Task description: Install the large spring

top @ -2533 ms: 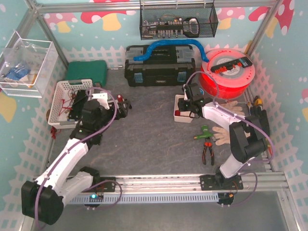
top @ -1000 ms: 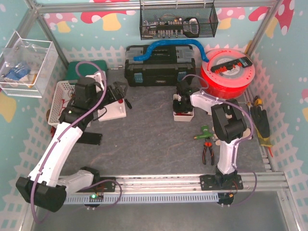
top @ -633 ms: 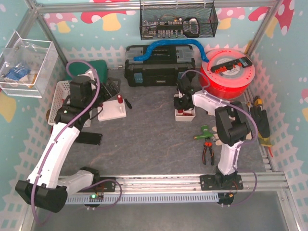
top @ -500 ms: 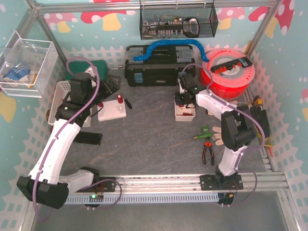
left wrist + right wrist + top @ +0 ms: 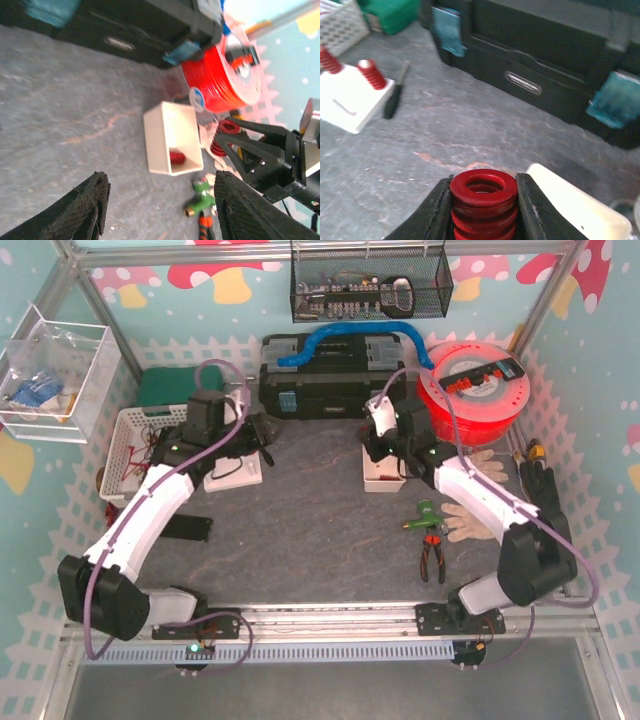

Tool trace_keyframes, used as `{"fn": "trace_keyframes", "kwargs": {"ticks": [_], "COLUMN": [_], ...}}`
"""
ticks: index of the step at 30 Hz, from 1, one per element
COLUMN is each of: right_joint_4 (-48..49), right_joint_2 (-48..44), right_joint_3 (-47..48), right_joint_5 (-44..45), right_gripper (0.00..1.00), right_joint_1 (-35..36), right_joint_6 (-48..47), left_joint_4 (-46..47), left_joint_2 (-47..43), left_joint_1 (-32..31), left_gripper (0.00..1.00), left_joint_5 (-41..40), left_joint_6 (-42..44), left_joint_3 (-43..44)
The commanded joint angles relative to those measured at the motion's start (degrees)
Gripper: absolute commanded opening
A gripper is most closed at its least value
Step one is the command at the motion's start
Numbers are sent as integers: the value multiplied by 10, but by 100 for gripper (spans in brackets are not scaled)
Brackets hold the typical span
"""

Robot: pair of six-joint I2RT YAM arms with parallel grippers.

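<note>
Nearest the arm bases, red-and-black-handled pliers (image 5: 432,558) and a green-bodied hand tool (image 5: 422,512) lie unused on the grey table (image 5: 310,540).

The right gripper (image 5: 483,212) is clamped on the large spring (image 5: 483,189), a bright red ribbed coil. It is pinched by its sides, axis upright, bore facing the wrist camera. We judge this leaves the lower end free to drop onto a seat.

The left gripper (image 5: 160,181) has its textured black fingers (image 5: 95,200) apart with nothing between them. It hovers by the white rectangular base block (image 5: 235,468), likely ready to steady it.

The right wrist view shows only the spring's top turns, plus the block with two red coils (image 5: 370,74) standing on it and a slim black tool (image 5: 395,97) beside it. The left wrist view gives the side profile: the spring is lifted clear, just beside the white open plastic bin (image 5: 165,125), where a shorter red coil (image 5: 176,157) lies. The top view hides the grip but shows block and bin well apart.

Furthest back are a black plastic toolbox with blue latches (image 5: 330,380) and a red filament spool (image 5: 470,390).
</note>
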Motion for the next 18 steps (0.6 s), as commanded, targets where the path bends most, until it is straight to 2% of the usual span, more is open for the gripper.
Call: {"fn": "trace_keyframes", "kwargs": {"ticks": [1,7,10,15,18], "right_joint_4": [154,282,293,326,322], "right_joint_2": [-64,-109,-94,-82,-75], "right_joint_3": [-56,-133,-123,-120,-111], "right_joint_5": [-54,-52,-52,-31,-19], "right_gripper": [0,0,0,0,0], "right_joint_1": [31,105,121,140,143], "right_joint_6": [-96,-192,-194,-201,-201], "left_joint_4": [33,38,41,41,41], "left_joint_2": [32,85,95,103,101], "left_joint_1": [-39,-72,-92,-94,-94], "left_gripper": [59,54,51,40,43], "left_joint_5": [68,120,136,156,164], "left_joint_6": [21,66,86,95,103], "left_joint_3": [29,91,103,106,99]}}
